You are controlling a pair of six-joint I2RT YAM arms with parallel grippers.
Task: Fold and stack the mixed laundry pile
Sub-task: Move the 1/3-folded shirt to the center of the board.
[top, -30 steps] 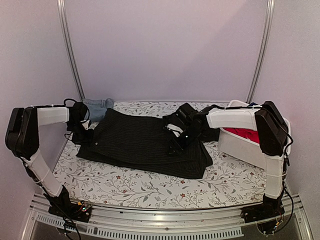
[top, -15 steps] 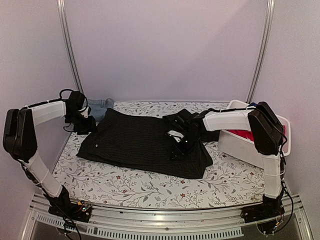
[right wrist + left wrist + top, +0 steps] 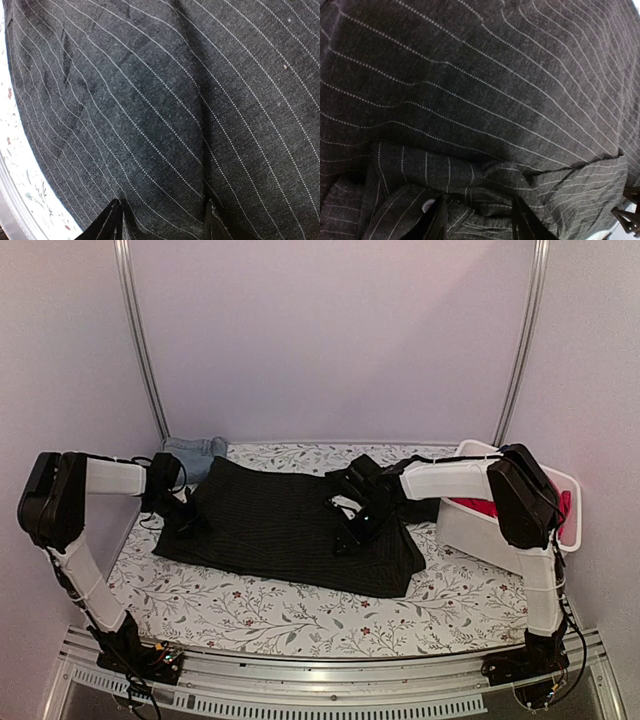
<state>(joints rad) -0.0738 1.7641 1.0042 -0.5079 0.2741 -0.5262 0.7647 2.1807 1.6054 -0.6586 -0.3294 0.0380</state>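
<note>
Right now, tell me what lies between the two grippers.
Only the shirt, spread out from the left gripper to the right gripper; the top view shows it.

So the shirt [image 3: 280, 525] lies spread over the middle of the table cover [image 3: 250, 605], running left to right. The denim piece [image 3: 195, 452] sits behind its far-left corner, up by the back edge. The bin [image 3: 480, 530] is on the right, just beside the shirt's right end, with a cloth [image 3: 485, 506] in it, maybe more underneath, hard to tell from this angle. The left gripper [image 3: 185, 520] is down at the shirt's left edge, and the right gripper [image 3: 345, 530] is on top of its right half.
</note>
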